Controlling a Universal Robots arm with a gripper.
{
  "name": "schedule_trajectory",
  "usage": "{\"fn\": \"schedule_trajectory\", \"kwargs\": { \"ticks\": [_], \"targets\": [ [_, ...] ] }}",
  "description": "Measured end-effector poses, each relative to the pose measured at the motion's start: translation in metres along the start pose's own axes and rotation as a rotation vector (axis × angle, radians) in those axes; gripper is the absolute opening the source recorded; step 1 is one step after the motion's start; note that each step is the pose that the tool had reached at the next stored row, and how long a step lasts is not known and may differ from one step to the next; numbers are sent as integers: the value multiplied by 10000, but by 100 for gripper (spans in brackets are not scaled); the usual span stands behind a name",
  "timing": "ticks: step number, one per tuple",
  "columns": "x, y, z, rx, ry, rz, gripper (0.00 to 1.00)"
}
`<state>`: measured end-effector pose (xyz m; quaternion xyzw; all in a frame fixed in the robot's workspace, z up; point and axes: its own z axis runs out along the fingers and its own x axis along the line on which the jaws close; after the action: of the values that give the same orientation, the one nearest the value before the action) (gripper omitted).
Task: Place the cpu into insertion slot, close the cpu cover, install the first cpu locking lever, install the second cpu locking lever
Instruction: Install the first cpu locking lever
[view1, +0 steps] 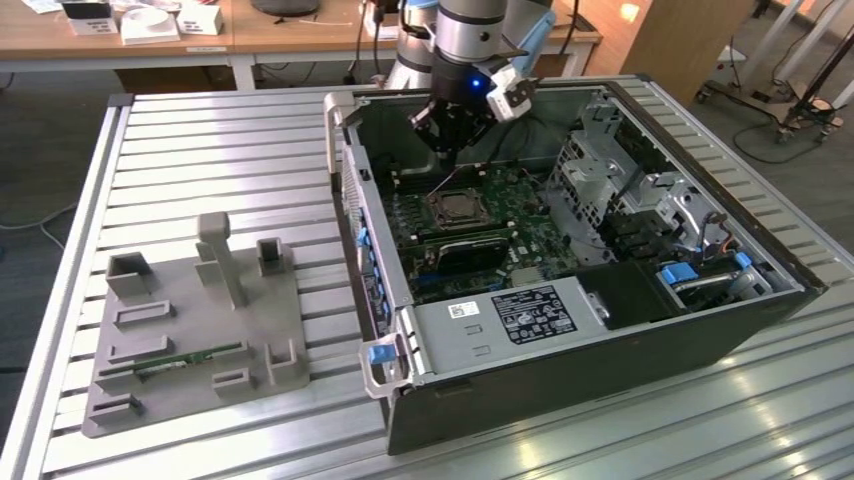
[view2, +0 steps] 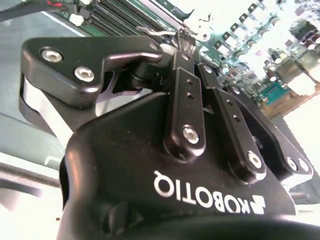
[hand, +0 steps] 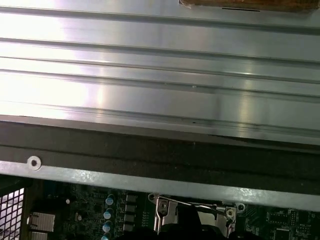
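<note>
Inside the open computer case (view1: 747, 300) the insertion slot (view1: 461, 207) sits on the green board, with a silvery frame lying flat around a greyish square centre. I cannot tell whether that square is the cpu. My gripper (view1: 445, 150) hangs just above the slot's far edge. In the second wrist view its black fingers (view2: 187, 90) meet at the tips, and the gripper (view2: 184, 42) is shut right beside a thin wire locking lever (view2: 155, 31). The first wrist view shows the slot's metal edge (hand: 165, 210) and a wire lever (hand: 200, 205) along it.
Long black memory slots (view1: 461, 240) lie next to the slot. Drive cages (view1: 627, 190) and a power supply (view1: 521, 315) fill the rest of the case. A grey fixture block (view1: 200, 320) stands on the ribbed aluminium table (view1: 200, 150) to the exterior view's left.
</note>
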<state>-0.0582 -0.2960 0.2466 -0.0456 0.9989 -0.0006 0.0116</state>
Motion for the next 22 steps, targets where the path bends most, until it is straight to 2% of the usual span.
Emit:
{"fn": "schedule_trajectory", "kwargs": {
  "ticks": [7, 14, 22],
  "targets": [
    [-64, 63, 51, 1, 1, 35, 10],
    [-145, 60, 139, 3, 1, 132, 10],
    [-242, 56, 207, 6, 1, 201, 10]
  ]
}}
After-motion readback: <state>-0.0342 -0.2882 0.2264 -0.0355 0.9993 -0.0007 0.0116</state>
